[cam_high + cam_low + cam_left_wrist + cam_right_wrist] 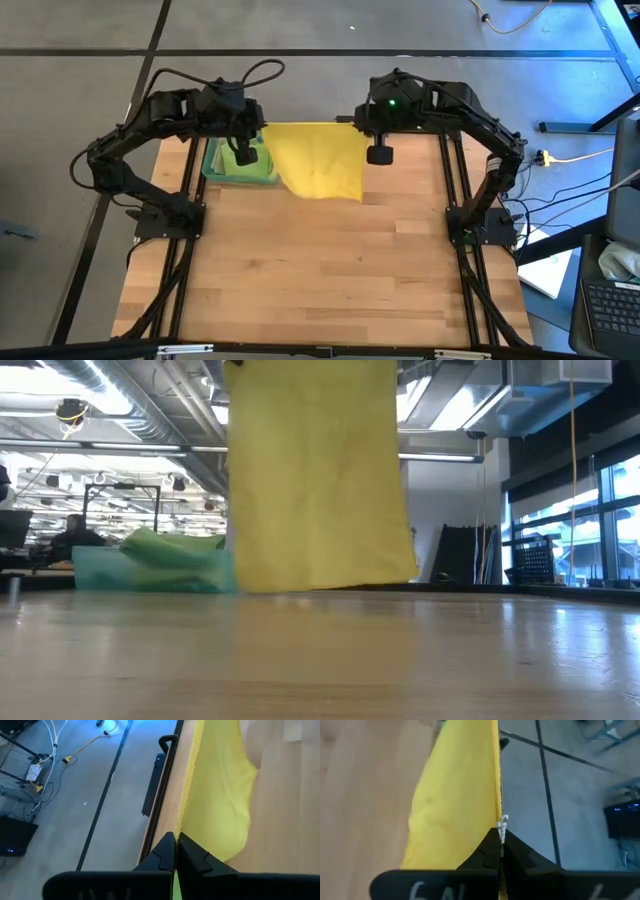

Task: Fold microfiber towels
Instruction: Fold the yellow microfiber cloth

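High view: left gripper (pixel 243 157) and right gripper (pixel 378 155) each clench a top corner of the yellow towel (pixel 318 160) over the tabletop's (pixel 320 260) far edge. Low view: it hangs beside green towels (pixel 170 552) in the teal tray (pixel 100 572). Wrist views: fingers (pixel 167 851) pinched on its hem.

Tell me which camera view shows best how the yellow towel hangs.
The low view: the yellow towel hangs flat, its lower edge near the table. The high view shows it foreshortened between both arms. Each wrist view shows it from its top edge, pinched in shut jaws.
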`<control>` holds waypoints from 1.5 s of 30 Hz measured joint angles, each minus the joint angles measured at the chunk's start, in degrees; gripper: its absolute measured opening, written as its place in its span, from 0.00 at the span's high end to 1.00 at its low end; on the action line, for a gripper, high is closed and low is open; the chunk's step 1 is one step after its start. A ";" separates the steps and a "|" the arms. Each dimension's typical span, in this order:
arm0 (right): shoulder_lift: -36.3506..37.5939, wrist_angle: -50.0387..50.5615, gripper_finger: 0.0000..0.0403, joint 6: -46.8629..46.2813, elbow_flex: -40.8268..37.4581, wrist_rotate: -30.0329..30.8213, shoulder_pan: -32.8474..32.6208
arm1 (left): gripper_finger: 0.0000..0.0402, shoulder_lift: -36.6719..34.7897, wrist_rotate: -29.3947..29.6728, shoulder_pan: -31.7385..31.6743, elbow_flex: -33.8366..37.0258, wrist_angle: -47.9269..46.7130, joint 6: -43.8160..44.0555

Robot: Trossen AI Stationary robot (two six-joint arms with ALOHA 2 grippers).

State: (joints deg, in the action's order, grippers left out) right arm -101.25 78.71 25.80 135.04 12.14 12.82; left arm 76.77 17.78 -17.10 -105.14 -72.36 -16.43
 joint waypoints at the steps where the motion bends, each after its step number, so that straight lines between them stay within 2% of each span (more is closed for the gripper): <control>1: -0.02 0.72 0.98 0.18 0.00 1.00 0.09 | 1.00 0.32 0.05 0.00 -0.06 0.07 -0.21; 6: -0.98 0.48 0.99 3.30 -0.09 9.89 2.54 | 1.00 2.55 2.27 -2.13 0.02 3.19 -3.83; 12: -0.74 0.32 0.98 3.23 -0.09 9.69 5.08 | 1.00 4.82 2.29 -3.54 0.02 4.24 -5.12; 15: 0.46 1.22 0.99 3.15 -0.09 3.92 4.78 | 1.00 4.68 2.34 -2.87 0.02 4.05 -5.04; 18: 1.39 3.76 0.99 1.97 -0.06 -5.18 3.66 | 1.00 4.29 1.41 -1.30 0.09 3.33 -2.72; 23: 1.64 10.60 0.98 -8.52 -0.10 -21.65 1.03 | 1.00 3.29 -10.72 3.36 0.00 0.22 8.25; 27: 1.76 11.32 0.99 -13.76 -3.41 -34.50 -3.09 | 1.00 4.44 -18.79 9.35 0.82 -3.10 15.78; 31: 1.77 10.30 0.99 -14.67 -10.57 -37.44 -9.12 | 1.00 4.60 -25.10 16.29 8.06 -0.93 22.30; 35: 1.60 5.68 0.98 -16.37 -21.91 -38.59 -15.32 | 1.00 4.72 -25.53 23.84 18.84 5.22 27.28; 40: 1.53 -6.22 0.99 -21.57 -36.56 -49.00 -21.62 | 1.00 4.72 -28.67 31.43 29.76 18.04 34.76; 43: 1.53 -13.55 0.98 -26.09 -42.90 -54.86 -24.20 | 1.00 4.72 -29.64 34.08 32.86 24.02 38.62; 45: 1.53 -17.78 0.98 -28.49 -45.76 -57.09 -25.16 | 1.00 4.72 -28.25 35.03 33.65 25.56 38.59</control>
State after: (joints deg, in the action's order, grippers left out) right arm -99.72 60.93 -2.69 89.28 -44.95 -12.34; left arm 81.49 -10.47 17.92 -71.49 -46.80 22.16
